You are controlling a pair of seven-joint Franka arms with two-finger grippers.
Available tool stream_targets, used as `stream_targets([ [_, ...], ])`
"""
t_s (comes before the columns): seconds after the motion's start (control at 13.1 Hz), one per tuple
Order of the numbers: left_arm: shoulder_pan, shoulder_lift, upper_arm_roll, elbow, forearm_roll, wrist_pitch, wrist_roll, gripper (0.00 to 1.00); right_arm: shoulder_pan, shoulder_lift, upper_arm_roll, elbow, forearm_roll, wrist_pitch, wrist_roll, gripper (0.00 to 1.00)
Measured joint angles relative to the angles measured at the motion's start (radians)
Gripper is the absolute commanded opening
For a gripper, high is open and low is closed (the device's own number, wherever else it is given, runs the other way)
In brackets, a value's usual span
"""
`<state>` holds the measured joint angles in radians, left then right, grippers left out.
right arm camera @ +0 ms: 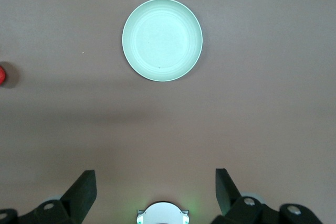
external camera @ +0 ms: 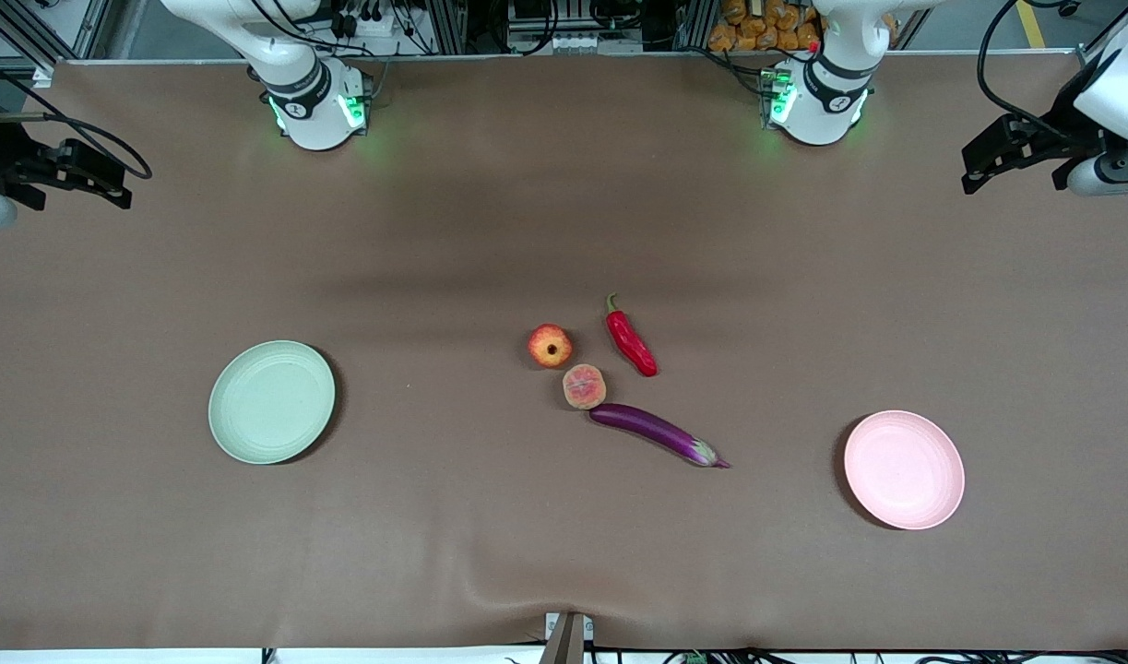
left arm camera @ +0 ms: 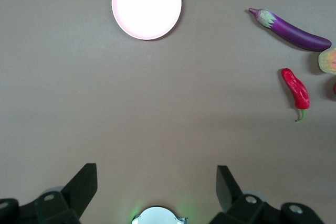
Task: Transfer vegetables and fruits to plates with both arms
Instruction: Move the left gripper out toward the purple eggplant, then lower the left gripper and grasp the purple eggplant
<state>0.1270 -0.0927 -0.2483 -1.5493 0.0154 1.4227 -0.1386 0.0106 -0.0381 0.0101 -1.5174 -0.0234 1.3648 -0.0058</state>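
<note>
In the middle of the table lie a red-yellow fruit [external camera: 550, 346], a peach [external camera: 584, 386], a red chili [external camera: 631, 343] and a purple eggplant [external camera: 656, 433], close together. The peach touches the eggplant's thick end. The green plate [external camera: 271, 401] [right arm camera: 162, 40] sits empty toward the right arm's end. The pink plate [external camera: 904, 469] [left arm camera: 146, 4] sits empty toward the left arm's end. My left gripper [external camera: 988, 166] [left arm camera: 156, 174] and right gripper [external camera: 102, 180] [right arm camera: 156, 179] are open and empty, held high at the table's ends. The left wrist view shows the eggplant [left arm camera: 294, 30] and chili [left arm camera: 296, 90].
Brown cloth [external camera: 490, 553] covers the table. The arm bases [external camera: 319, 111] [external camera: 817, 106] glow green at the edge farthest from the front camera. A small bracket [external camera: 568, 636] sits at the nearest edge.
</note>
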Motion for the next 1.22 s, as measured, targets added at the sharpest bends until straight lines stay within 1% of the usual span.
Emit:
stream_targets([
  [0.61,0.005,-0.008,0.01,0.006,-0.006,-0.001,0.01,1.0,0.0,0.0,0.0,0.0,0.0,-0.004,0.0,1.0],
  [0.76,0.004,0.004,0.01,0.005,-0.006,-0.001,0.01,1.0,0.0,0.0,0.0,0.0,0.0,-0.004,0.0,1.0],
  [0.91,0.003,0.039,0.006,-0.008,-0.019,0.012,-0.006,1.0,0.0,0.0,0.0,0.0,0.0,-0.005,0.0,1.0],
  [0.99,0.002,0.065,0.004,-0.034,-0.047,0.053,-0.052,1.0,0.0,0.0,0.0,0.0,0.0,-0.005,0.0,1.0],
  [1.07,0.001,0.089,0.002,-0.081,-0.069,0.127,-0.094,1.0,0.0,0.0,0.0,0.0,0.0,-0.005,0.0,1.0],
  [1.22,-0.003,0.127,-0.014,-0.214,-0.083,0.333,-0.136,1.0,0.0,0.0,0.0,0.0,0.0,-0.006,0.0,1.0],
])
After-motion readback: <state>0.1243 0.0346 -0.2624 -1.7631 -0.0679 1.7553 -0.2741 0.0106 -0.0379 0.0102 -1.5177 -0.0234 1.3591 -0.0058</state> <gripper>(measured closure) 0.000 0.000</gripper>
